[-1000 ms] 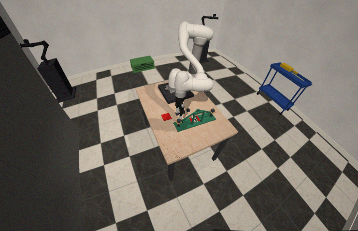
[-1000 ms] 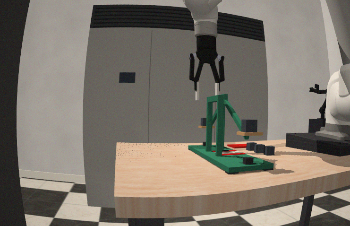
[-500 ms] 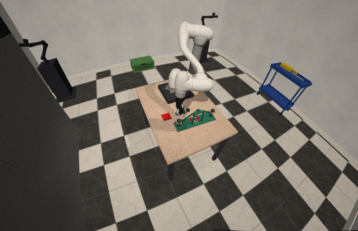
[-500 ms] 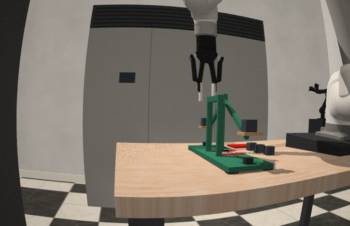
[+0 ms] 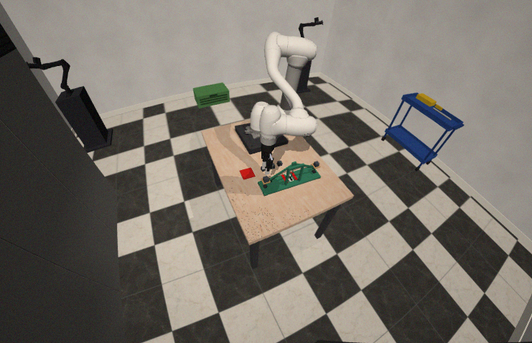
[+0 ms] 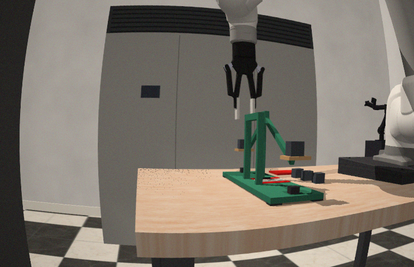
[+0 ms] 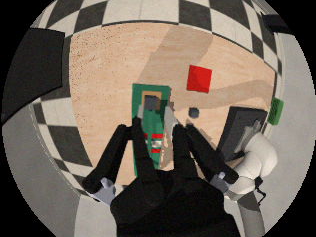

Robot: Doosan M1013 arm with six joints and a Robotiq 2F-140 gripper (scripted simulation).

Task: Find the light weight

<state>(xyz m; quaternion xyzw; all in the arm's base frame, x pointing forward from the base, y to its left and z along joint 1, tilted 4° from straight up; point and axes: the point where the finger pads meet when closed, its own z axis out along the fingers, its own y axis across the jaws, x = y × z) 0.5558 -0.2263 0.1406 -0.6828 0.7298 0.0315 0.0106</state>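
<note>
My gripper (image 5: 268, 172) (image 6: 244, 110) (image 7: 154, 112) is partly open and empty, above the green rocker balance (image 5: 274, 189) (image 6: 260, 151) (image 7: 136, 94) near its dish-side pan. One dark weight (image 5: 266, 178) (image 6: 240, 143) (image 7: 150, 102) sits on that pan, another dark weight (image 5: 316, 163) (image 6: 294, 148) on the opposite pan. The pointer seems to hang near the white field (image 7: 156, 143); this is hard to tell. Three loose weights (image 6: 297, 172) (image 6: 307, 175) (image 6: 318, 177) stand in a row beside the balance; the gripper partly hides them in other views. The red dish (image 5: 247, 173) (image 6: 279, 172) (image 7: 199, 79) lies flat, bearing nothing.
The wooden table (image 5: 274, 218) (image 6: 188, 214) (image 7: 105, 74) carries everything. The arm's black base plate (image 5: 254, 146) (image 7: 230, 131) is behind the loose weights. The balance's green uprights (image 6: 260, 141) stand tall close to the fingers in the exterior view. Small dark specks cover one table end.
</note>
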